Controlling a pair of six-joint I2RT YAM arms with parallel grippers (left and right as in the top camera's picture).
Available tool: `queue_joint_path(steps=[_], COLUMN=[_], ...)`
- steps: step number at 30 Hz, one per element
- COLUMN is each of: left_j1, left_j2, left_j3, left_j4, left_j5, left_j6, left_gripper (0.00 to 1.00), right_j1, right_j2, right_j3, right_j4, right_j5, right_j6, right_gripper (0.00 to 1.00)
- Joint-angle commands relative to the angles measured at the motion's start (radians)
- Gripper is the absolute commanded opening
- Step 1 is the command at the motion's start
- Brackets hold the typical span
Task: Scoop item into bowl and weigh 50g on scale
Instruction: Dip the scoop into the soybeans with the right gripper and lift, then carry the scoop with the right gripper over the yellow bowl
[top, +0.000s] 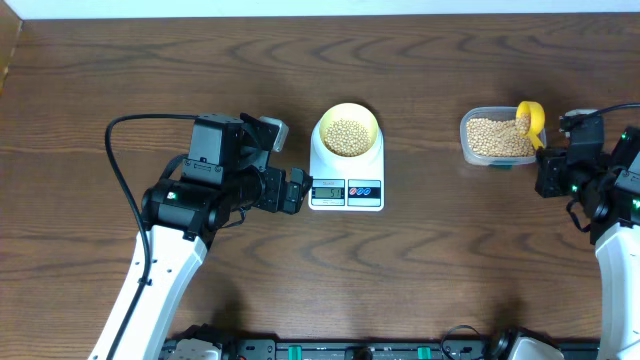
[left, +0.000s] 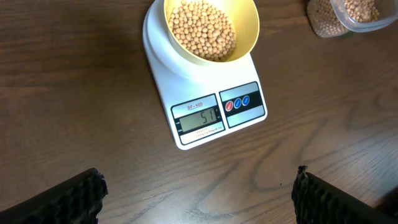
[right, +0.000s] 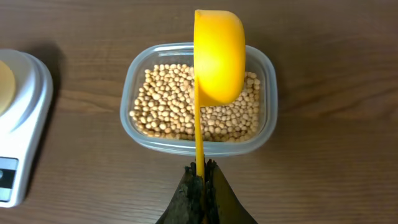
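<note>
The pale yellow bowl (top: 346, 132) sits on the white scale (top: 346, 190), holding tan beans (top: 347, 137). In the left wrist view the bowl (left: 211, 28) is partly filled with beans (left: 202, 31) and the scale's display (left: 199, 118) reads 51. My left gripper (left: 199, 196) (top: 290, 190) is open and empty over bare wood, just left of the scale. My right gripper (right: 202, 177) is shut on the handle of the bright yellow scoop (right: 217, 56), tipped on its side above the clear tub (right: 199, 102) of beans (right: 168, 106). The scoop (top: 531, 118) and tub (top: 497, 138) also show in the overhead view.
Wooden table top (top: 450, 270). The tub also shows at the top right of the left wrist view (left: 348, 15). The left arm's black cable (top: 125, 185) loops at the left. A black rail (top: 350, 350) runs along the front edge.
</note>
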Motion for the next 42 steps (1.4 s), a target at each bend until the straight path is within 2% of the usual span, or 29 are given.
queue_joint_path(steps=[1,12,17,23,26,29,31,35,38,42], left_j1=[0.003,0.003,0.003,0.003,0.003,0.003,0.003,0.003,0.003,0.003], left_j2=[0.000,0.000,0.000,0.000,0.000,0.000,0.000,0.000,0.000,0.000], left_j3=[0.001,0.001,0.001,0.001,0.001,0.001,0.001,0.001,0.001,0.001], left_j4=[0.000,0.001,0.000,0.000,0.000,0.000,0.000,0.000,0.000,0.000], left_j5=[-0.006,-0.006,-0.006,-0.006,-0.006,-0.006,-0.006,-0.006,-0.006,-0.006], left_j6=[0.010,0.010,0.010,0.010,0.010,0.010,0.010,0.010,0.010,0.010], left_gripper=[0.98,0.98,0.98,0.98,0.98,0.98,0.98,0.98,0.98,0.98], right_j1=[0.006,0.053,0.109,0.146,0.147,0.147,0.147,0.148,0.164,0.256], right_j2=[0.004,0.014,0.045,0.046,0.047,0.047,0.049,0.052,0.074,0.133], right_j3=[0.004,0.004,0.004,0.004,0.004,0.004,0.004,0.004,0.004,0.004], right_j4=[0.014,0.051,0.052,0.105,0.159,0.209,0.225,0.359,0.581,0.833], right_j5=[0.024,0.045,0.150,0.235,0.139,-0.076,-0.135,-0.250,-0.295,-0.293], right_j6=[-0.095,-0.171,-0.253,-0.284,-0.187,-0.077,-0.020,0.231,0.372,0.390], right_gripper=[0.01,0.01,0.01,0.01,0.01,0.01,0.01,0.01,0.01,0.01])
